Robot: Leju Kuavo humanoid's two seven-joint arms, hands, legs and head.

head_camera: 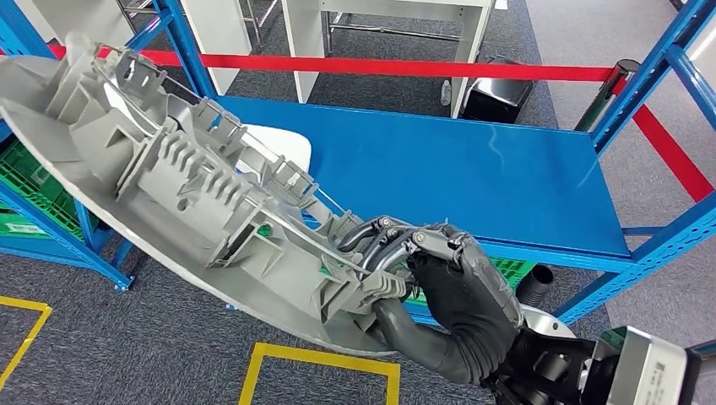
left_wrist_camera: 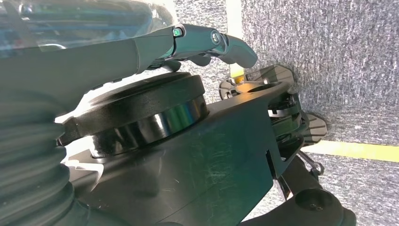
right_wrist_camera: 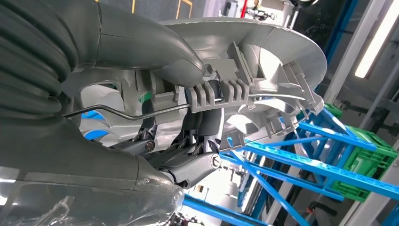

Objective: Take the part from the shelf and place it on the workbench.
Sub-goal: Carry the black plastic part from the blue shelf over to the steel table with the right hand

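The part (head_camera: 169, 169) is a long grey plastic moulding with ribs, clips and a thin metal rod. It stretches from the upper left of the head view down to the lower middle. My right hand (head_camera: 460, 295), in a black glove, grips its near end, fingers wrapped over the ribbed edge. Close up, the part (right_wrist_camera: 263, 52) sits between the thick grey thumb and the darker fingers (right_wrist_camera: 197, 165). It is held in the air in front of the blue shelf (head_camera: 473, 169). My left hand (left_wrist_camera: 211, 42) hangs low over the floor and holds nothing, its fingers stretched out.
A white piece (head_camera: 283, 143) lies on the blue shelf board behind the part. Green crates (head_camera: 25, 177) fill the lower rack at left. Red tape (head_camera: 405, 67) runs across behind the shelf, with white table legs (head_camera: 300, 42) and a black box (head_camera: 498, 97) beyond. Yellow lines (head_camera: 321, 359) mark the carpet.
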